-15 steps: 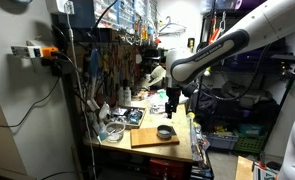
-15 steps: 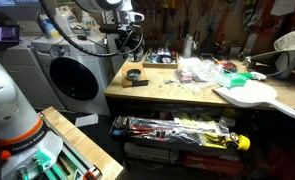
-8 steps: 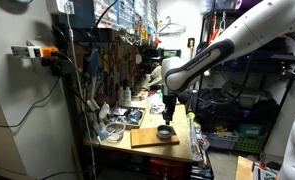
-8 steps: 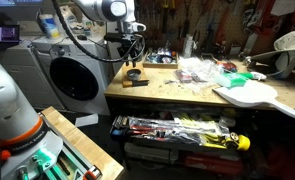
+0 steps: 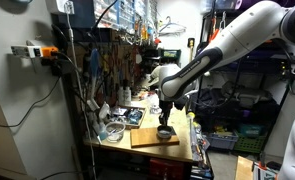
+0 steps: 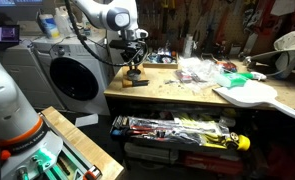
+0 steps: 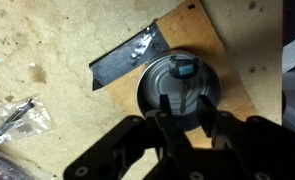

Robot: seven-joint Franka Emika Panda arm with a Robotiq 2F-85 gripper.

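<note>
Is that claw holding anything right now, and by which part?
Cannot tell. The gripper hangs at the dark bowl, fingers by its near rim, but no firm grip shows.

The arm [image 5: 232, 42] is built of rounded white shells with black bands at its joints, and it ends in a matte black gripper [image 7: 184, 108] with 2 blunt fingers [image 7: 165, 118].

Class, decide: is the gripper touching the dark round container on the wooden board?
Cannot tell. In the wrist view the gripper overlaps the dark round container, but neither contact nor gap shows plainly.
</note>
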